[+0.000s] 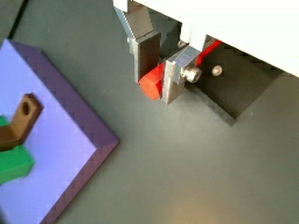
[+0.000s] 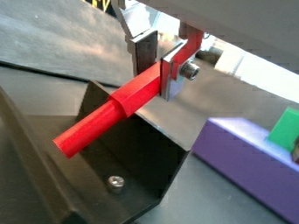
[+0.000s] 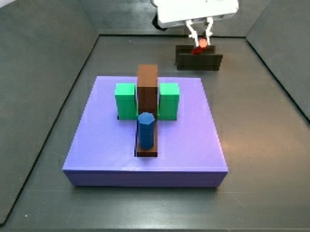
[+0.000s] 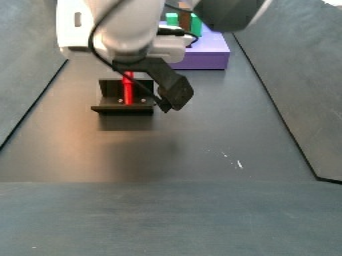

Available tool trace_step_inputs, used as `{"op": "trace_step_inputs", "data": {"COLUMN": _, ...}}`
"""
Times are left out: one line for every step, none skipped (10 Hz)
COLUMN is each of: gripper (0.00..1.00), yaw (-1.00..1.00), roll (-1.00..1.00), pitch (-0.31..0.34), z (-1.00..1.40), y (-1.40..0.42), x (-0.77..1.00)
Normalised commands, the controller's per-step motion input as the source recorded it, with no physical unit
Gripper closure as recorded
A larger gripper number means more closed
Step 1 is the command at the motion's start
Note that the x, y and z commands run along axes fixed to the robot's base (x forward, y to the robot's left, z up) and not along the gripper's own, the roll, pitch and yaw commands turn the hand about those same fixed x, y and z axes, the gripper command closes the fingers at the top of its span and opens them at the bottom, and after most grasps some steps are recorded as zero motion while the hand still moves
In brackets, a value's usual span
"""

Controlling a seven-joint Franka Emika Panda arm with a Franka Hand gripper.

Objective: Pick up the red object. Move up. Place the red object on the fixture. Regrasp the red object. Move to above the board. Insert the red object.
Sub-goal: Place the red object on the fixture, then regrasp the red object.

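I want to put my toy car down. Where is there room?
The bare dark floor in front of the holder is free, and so are the strips beside the purple board. It is crowded at the holder, where the claw grips the red peg.

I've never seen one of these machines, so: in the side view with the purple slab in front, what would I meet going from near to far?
Blue cylinder → green blocks → dark fixture → claw gripping red peg.
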Motion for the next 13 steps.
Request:
{"op": "trace_step_inputs", "data": {"gripper": 1.0, "yaw": 0.0, "roll": -0.07, "pitch": 0.0, "z": -0.04, "y": 0.01, "x": 0.0}}
{"op": "trace_step_inputs", "data": {"gripper": 1.0, "yaw": 0.0, "roll": 0.02, "pitch": 0.0, "z": -0.03, "y": 0.0, "x": 0.0}}
{"op": "trace_step_inputs", "data": {"gripper": 1.0, "yaw": 0.0, "roll": 0.48, "pitch": 0.011, "z": -0.09, "y": 0.0, "x": 0.04}}
{"op": "trace_step_inputs", "data": {"gripper": 1.0, "yaw": 0.0, "roll": 0.45, "pitch": 0.026, "z": -0.11, "y": 0.0, "x": 0.02}}
{"op": "trace_step_inputs", "data": {"gripper": 1.0, "yaw": 0.0, "roll": 0.48, "pitch": 0.029, "z": -0.11, "y": 0.0, "x": 0.02}}
{"op": "trace_step_inputs", "data": {"gripper": 1.0, "yaw": 0.0, "roll": 0.34, "pitch": 0.034, "z": -0.08, "y": 0.0, "x": 0.01}}
{"op": "trace_step_inputs", "data": {"gripper": 1.0, "yaw": 0.0, "roll": 0.08, "pitch": 0.0, "z": -0.01, "y": 0.0, "x": 0.0}}
{"op": "trace_step_inputs", "data": {"gripper": 1.0, "yaw": 0.0, "roll": 0.0, "pitch": 0.0, "z": 0.0, "y": 0.0, "x": 0.0}}
{"op": "trace_step_inputs", "data": {"gripper": 0.0, "yaw": 0.0, "roll": 0.0, "pitch": 0.0, "z": 0.0, "y": 0.0, "x": 0.0}}
{"op": "trace_step_inputs", "data": {"gripper": 0.0, "yaw": 0.04, "roll": 1.0, "pitch": -0.031, "z": 0.33, "y": -0.05, "x": -0.06}}
{"op": "trace_step_inputs", "data": {"gripper": 0.0, "yaw": 0.05, "roll": 1.0, "pitch": -0.011, "z": 0.36, "y": -0.09, "x": 0.0}}
{"op": "trace_step_inputs", "data": {"gripper": 0.0, "yaw": 0.08, "roll": 1.0, "pitch": 0.0, "z": 0.32, "y": -0.12, "x": 0.0}}
{"op": "trace_step_inputs", "data": {"gripper": 0.0, "yaw": 0.11, "roll": 1.0, "pitch": 0.0, "z": 0.29, "y": -0.13, "x": 0.0}}
